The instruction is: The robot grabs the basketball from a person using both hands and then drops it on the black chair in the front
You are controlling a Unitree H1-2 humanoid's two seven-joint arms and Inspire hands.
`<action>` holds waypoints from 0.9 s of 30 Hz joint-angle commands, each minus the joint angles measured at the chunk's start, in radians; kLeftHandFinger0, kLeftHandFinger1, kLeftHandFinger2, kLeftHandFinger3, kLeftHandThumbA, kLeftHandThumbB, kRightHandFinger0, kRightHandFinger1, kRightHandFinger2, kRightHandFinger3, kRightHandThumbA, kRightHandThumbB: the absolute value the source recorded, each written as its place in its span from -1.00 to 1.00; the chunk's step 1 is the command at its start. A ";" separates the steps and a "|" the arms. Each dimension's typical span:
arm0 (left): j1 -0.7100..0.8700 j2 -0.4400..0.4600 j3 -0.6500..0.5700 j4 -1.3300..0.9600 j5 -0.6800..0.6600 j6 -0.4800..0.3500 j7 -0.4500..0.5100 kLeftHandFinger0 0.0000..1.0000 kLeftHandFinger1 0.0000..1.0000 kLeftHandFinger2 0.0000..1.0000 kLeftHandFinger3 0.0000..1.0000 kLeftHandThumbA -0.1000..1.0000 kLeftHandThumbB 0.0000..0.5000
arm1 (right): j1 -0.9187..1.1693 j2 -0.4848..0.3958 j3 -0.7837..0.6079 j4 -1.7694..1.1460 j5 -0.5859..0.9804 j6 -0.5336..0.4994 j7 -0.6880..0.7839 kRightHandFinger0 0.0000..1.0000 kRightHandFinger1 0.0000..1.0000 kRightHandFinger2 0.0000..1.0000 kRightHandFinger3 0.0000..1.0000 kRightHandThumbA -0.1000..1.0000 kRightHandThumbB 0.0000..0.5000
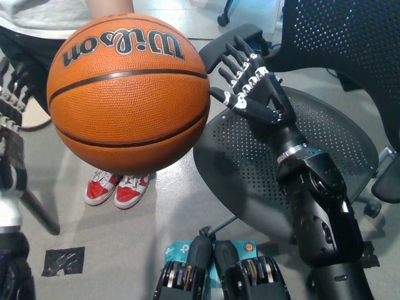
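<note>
An orange Wilson basketball (128, 92) fills the upper left of the head view, held from above by a person (44, 15) in a grey shirt. My black right hand (253, 94) is open, fingers spread, a short gap to the right of the ball and not touching it. At the left edge my left hand (11, 119) is raised beside the ball, partly cut off, fingers apart. The black mesh chair (350, 156) stands to the right, its seat under my right forearm.
The person's red and white shoes (117, 189) stand on the grey floor below the ball. A black tape patch (64, 261) lies at lower left. The chair's armrest (234, 40) and backrest (350, 44) rise at upper right.
</note>
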 commanded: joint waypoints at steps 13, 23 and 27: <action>-0.068 -0.012 -0.074 0.054 0.049 -0.007 0.017 1.00 1.00 1.00 1.00 1.00 -0.57 | -0.017 0.061 -0.009 -0.105 0.135 0.076 0.081 1.00 1.00 1.00 1.00 1.00 0.72; -0.095 -0.045 -0.147 0.049 0.111 0.041 0.029 1.00 1.00 1.00 1.00 1.00 -0.38 | -0.005 0.120 0.007 -0.058 0.136 0.093 0.091 1.00 1.00 1.00 1.00 1.00 0.84; -0.102 -0.084 -0.194 0.053 0.140 0.056 0.036 1.00 1.00 1.00 1.00 1.00 -0.34 | 0.006 0.175 0.027 -0.014 0.131 0.071 0.105 1.00 1.00 1.00 1.00 1.00 0.93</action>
